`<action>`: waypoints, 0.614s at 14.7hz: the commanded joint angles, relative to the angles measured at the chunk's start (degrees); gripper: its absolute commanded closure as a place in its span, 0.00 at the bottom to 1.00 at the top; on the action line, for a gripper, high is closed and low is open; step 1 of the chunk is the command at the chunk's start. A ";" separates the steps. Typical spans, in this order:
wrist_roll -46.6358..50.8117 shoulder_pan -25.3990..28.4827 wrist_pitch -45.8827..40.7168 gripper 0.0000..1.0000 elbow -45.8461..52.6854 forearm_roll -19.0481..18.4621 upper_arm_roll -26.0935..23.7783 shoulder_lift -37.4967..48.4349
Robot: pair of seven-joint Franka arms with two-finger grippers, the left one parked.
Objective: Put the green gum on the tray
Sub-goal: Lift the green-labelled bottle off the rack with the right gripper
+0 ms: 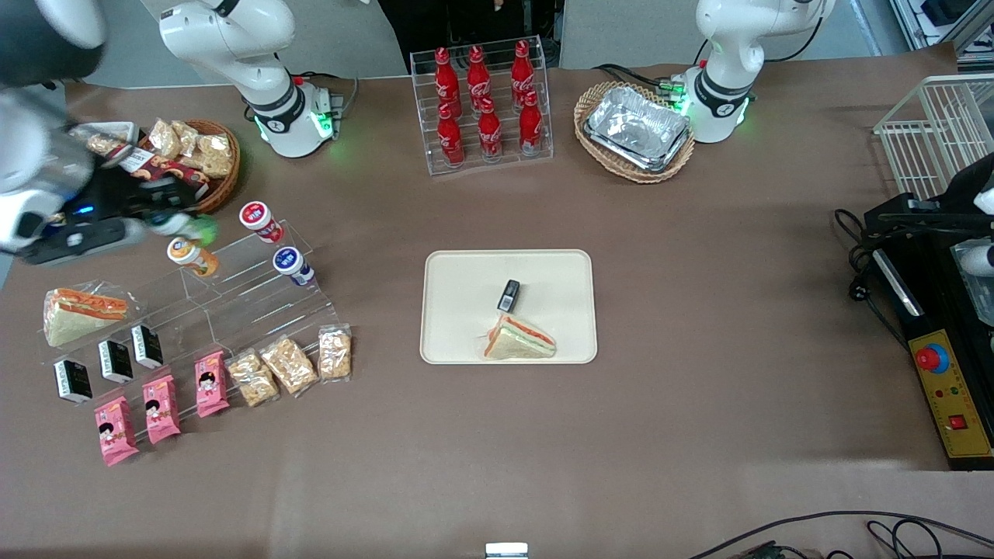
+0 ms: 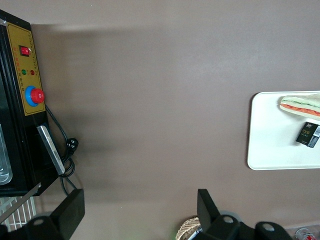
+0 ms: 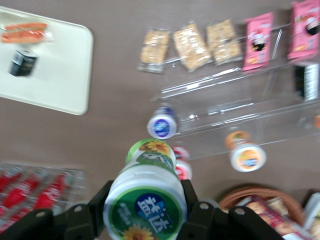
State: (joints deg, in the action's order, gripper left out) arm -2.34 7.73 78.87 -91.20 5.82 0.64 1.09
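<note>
My gripper [image 3: 145, 200] is shut on the green gum [image 3: 146, 197], a canister with a white rim and a green lid label, held between both fingers. In the front view the gripper [image 1: 175, 221] holds the green gum [image 1: 194, 227] in the air above the clear tiered stand, at the working arm's end of the table. The cream tray [image 1: 466, 310] lies at the table's middle with a wrapped sandwich [image 1: 519, 339] and a small black packet [image 1: 509, 295] on it. The tray also shows in the right wrist view [image 3: 60, 80].
On the clear stand [image 1: 241, 295] stand an orange-lidded canister [image 1: 190, 256], a red-lidded one [image 1: 260, 221] and a blue-lidded one [image 1: 292, 265]. Snack packets [image 1: 287, 365] lie nearer the camera. A wicker snack basket [image 1: 194, 159], a cola bottle rack [image 1: 485, 105] and a foil-tray basket [image 1: 637, 128] stand farther off.
</note>
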 commanded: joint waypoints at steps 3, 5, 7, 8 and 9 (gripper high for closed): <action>27.89 0.27 -0.40 0.62 1.99 3.94 -14.76 -1.17; 32.82 0.70 3.11 0.62 0.15 4.38 -16.28 -1.87; 35.55 4.29 7.32 0.62 -3.00 4.20 -16.28 -2.58; 36.35 5.00 10.57 0.62 -5.37 4.12 -16.28 -2.84; 36.79 6.49 14.17 0.62 -8.09 4.03 -16.28 -2.84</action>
State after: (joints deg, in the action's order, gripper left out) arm 31.80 11.64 85.22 -93.47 8.92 -15.84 -1.00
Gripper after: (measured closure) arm 0.419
